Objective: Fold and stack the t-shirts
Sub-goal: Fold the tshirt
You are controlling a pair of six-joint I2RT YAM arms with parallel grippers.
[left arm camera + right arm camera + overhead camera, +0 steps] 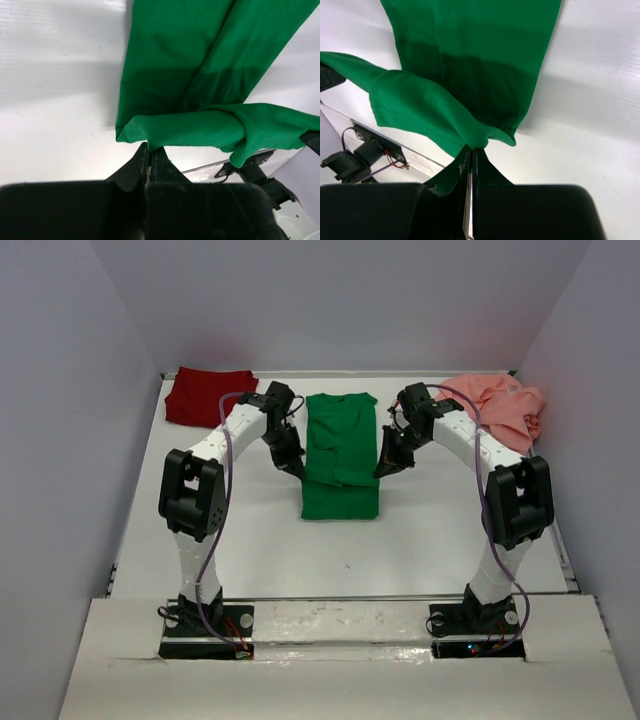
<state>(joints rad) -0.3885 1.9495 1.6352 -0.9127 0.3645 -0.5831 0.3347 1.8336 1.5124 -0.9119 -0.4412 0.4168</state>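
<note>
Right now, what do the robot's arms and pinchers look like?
The left arm and right arm are white tubes with chunky black joints, each trailing a thin purple cable. The left gripper and right gripper are black with pointy fingers.

The bright green cloth t-shirt (pixel 175 60) runs off the top edge in both wrist views. Top view, upper right: the white right arm (pixel 460 430) overlaps the salmon pink cloth t-shirt (pixel 510 405).

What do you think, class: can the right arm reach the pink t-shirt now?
Probably not yet: the right gripper is shut on the green t-shirt, so it must release first. The pink t-shirt lies partly hidden under the arm nearby.
</note>
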